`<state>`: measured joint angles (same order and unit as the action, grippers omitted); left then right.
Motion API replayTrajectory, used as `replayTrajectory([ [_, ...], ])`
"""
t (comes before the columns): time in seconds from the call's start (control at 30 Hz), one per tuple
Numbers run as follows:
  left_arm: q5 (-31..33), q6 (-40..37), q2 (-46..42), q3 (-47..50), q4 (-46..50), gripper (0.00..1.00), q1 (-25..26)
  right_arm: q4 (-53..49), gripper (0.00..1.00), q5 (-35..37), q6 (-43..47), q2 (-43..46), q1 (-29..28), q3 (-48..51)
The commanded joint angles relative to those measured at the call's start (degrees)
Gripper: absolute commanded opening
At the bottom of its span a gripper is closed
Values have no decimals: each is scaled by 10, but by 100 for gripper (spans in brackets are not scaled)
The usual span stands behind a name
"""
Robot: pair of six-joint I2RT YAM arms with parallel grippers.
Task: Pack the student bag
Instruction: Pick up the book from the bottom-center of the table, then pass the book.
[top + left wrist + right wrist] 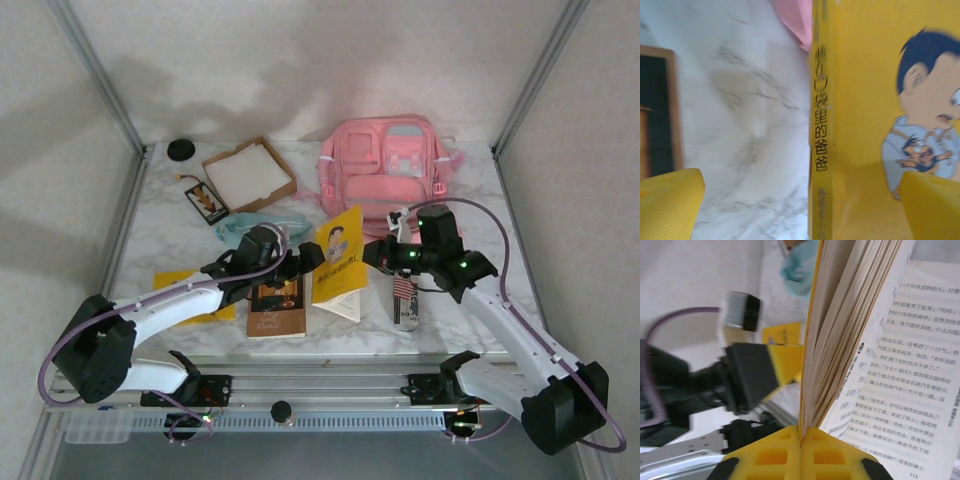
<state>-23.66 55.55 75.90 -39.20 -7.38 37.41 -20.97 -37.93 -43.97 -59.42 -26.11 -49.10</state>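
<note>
The pink student bag [388, 165] lies at the back of the table, front pockets facing up. A yellow book [340, 262] with a cartoon boy on its cover is held up in the air in front of it, its pages fanning open. My right gripper [378, 252] is shut on the book's cover and a few pages [812, 405], jaws pressed together [801, 436]. My left gripper [305, 258] is open at the book's left side. Its yellow fingertips straddle the spine [820, 150] without touching it, and the gripper [800, 205] holds nothing.
A brown book [277, 305] lies flat under the left arm, with a yellow booklet [180, 285] further left. A shallow cardboard box [250, 175], a light-blue pouch [250, 225] and a small dark card [207, 200] sit back left. A striped tube [405, 300] lies beneath the right gripper.
</note>
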Motion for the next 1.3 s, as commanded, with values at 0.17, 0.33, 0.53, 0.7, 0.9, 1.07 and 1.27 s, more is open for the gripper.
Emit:
replayTrajectory([
  [0.17, -113, 141, -39, 49, -270, 96, 3, 121, 0, -93, -66, 7, 4, -10],
  [0.33, -124, 183, -50, 56, -342, 85, 5, 100, 0, -88, -48, 11, 21, -4],
  [0.53, -124, 191, -66, 45, -340, 68, 12, 61, 0, -92, -17, 10, 62, 7],
  [0.7, -119, 181, -69, 36, -323, 45, 21, 26, 0, -90, 24, -5, 74, 9],
  [0.9, -113, 176, -58, 22, -307, 24, 21, 18, 7, -88, 40, -8, 81, 10],
  [1.07, -118, 191, -39, 1, -328, 2, 21, 8, 46, -97, 49, 4, 101, 16],
  [1.27, -129, 222, -17, -9, -385, 0, 24, 38, 92, -162, 27, 8, 139, 47],
])
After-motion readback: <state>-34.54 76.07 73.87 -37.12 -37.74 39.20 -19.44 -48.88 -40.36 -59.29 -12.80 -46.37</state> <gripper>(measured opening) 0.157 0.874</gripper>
